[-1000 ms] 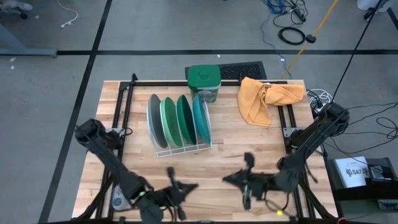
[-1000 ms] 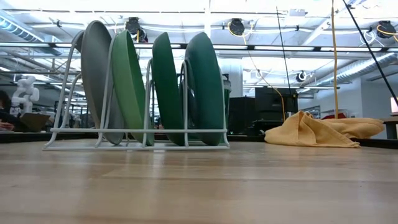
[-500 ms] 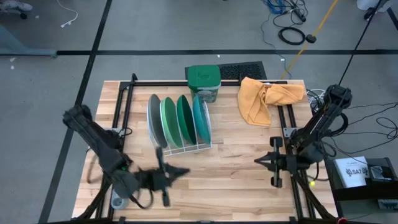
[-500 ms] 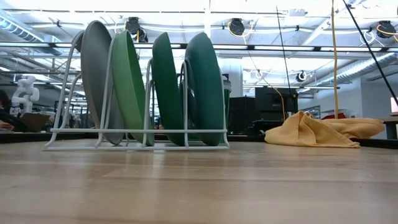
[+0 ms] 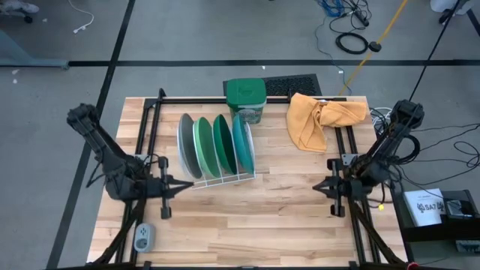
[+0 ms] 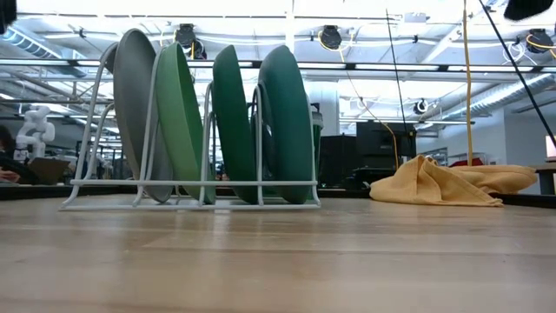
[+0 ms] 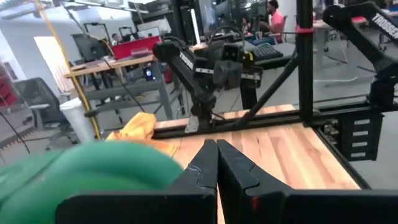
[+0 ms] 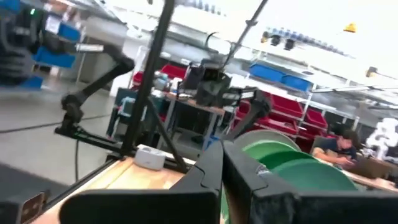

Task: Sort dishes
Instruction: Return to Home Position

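Pale wood planks make up the counter [image 6: 278, 261], and toward its back left stands a white wire dish rack [image 6: 191, 183] holding all four large round plates upright on edge, side by side, one per slot. From the low camera they run left to right: a light grey plate [image 6: 135, 113], a light green plate [image 6: 182, 122], a dark green plate [image 6: 230, 122] and a teal plate [image 6: 287, 122]. Each leans slightly against the rack's wire hoops, and none of them touches either arm.

Behind the rack, at the far edge of the counter, sits a green square tub [image 5: 246, 94]. To its right a crumpled orange-yellow cloth [image 5: 319, 120] lies in a heap.

The left gripper [image 7: 216, 149] is held high over the left side of the counter, near the rack's front left corner but apart from it, pointing inward. Its fingers are clenched tip to tip on nothing. The right gripper [image 8: 222, 149] sits over the right side, well apart from the rack, pointing back toward the left arm. Its fingers are likewise pressed together and empty.
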